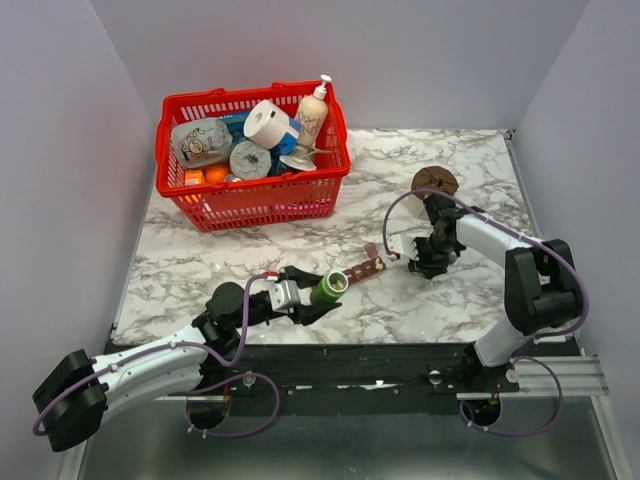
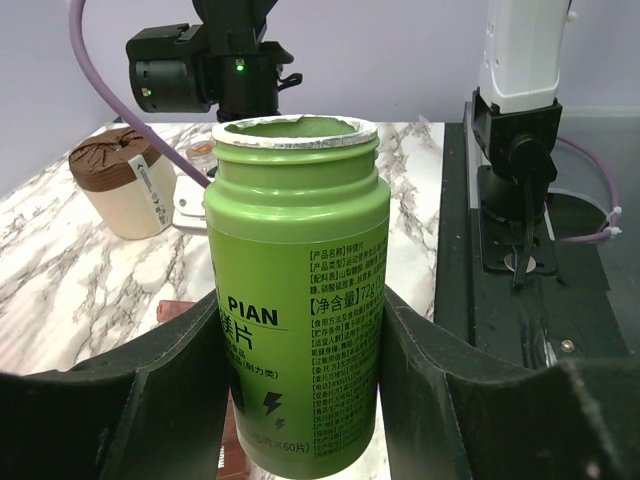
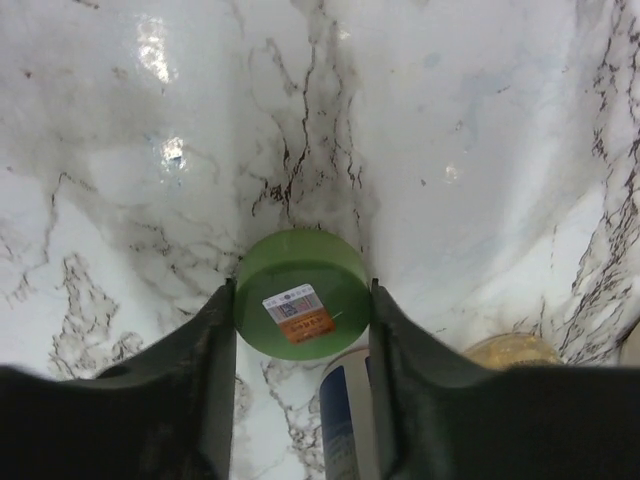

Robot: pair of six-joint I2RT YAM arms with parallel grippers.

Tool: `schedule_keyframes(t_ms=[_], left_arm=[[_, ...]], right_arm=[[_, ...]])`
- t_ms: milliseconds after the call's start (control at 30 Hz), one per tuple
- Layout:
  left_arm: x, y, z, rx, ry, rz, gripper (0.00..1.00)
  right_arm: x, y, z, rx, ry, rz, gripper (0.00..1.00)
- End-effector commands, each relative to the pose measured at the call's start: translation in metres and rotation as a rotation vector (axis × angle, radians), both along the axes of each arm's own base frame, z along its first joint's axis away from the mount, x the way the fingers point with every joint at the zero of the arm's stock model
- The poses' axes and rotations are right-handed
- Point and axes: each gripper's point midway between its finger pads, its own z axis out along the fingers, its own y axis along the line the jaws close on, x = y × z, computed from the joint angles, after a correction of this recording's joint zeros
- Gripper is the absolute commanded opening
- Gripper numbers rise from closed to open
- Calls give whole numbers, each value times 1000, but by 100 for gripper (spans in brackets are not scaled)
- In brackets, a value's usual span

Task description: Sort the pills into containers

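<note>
At the centre of the white marble-patterned table (image 1: 250,250), the long narrow dark red-brown plastic pill-organizer strip (image 1: 366,268) lies flat and slantwise between the two grippers. Even the top external view does not show the strip whole.

That view hides what is at the right gripper (image 3: 302,300). The right wrist view supplies it: a round green plastic cap (image 3: 300,305) with a small printed sticker sits between the two black fingers (image 3: 205,380). The fingers meet its rim on both sides, with the jaws about half spread.

The left wrist view shows close up what the top view gives only small. The green plastic pill bottle (image 2: 298,300) is uncapped, and its printed label faces the camera. The left gripper (image 2: 300,340) clamps its lower body, jaws spread to the bottle's width.

Arm pose:
- The left arm reaches from the near left edge toward the table centre. The bottle is tilted, its open mouth just beside the strip's near end.
- The right arm folds in from the right edge, wrist turned down, gripper near the strip's far end.

Surroundings:
- A cream jar with a brown lid (image 1: 433,182) stands on the table beyond the right gripper.
- A red mesh plastic shopping basket (image 1: 260,200) sits at the far left, well apart from the strip. It holds a paper roll, a pump bottle and tins.
- A blue-and-white item (image 3: 345,420) shows below the cap, too cropped to identify.
</note>
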Motion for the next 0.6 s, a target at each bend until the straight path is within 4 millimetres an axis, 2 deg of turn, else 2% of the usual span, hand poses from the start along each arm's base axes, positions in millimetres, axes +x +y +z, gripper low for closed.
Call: schedule_keyframes(t_ms=[0,33,67,100,133,167,200,233,333,367,467,567], left_arm=[[-1,-2,1,2,-12,-13,0],[-3,-3,-1,11,-9,-27,0],[-3,-5,-2,20,-3,-35,0],[-3,-6,-2,25,-4,-42,0],[-7,-8,-4,33,-1,-65,0],[-7,-10,-3,39,3,-76,0],[-8,-12,-3,42,5,-88,0],[-8,-14,-4,47,11,-98,0],[-10,-21,-3,67,24,-133,0],[-10,-25,0,72,25,-150,0],[-8,-30,0,95,45,-161,0],[-10,-34,0,110,89,-186,0]], right_arm=[[-8,18,13,90,51,-29,31],[-16,21,21,117,79,-35,29],[-17,28,37,162,63,-46,27],[-15,48,60,271,59,-28,26],[-32,55,76,323,113,-22,26],[-38,66,95,388,127,-17,25],[-48,85,125,514,132,13,26],[-58,93,152,565,150,29,25],[-86,122,207,703,149,122,25],[-100,134,216,720,168,159,25],[-124,157,243,767,166,234,25],[-132,172,257,779,145,291,25]])
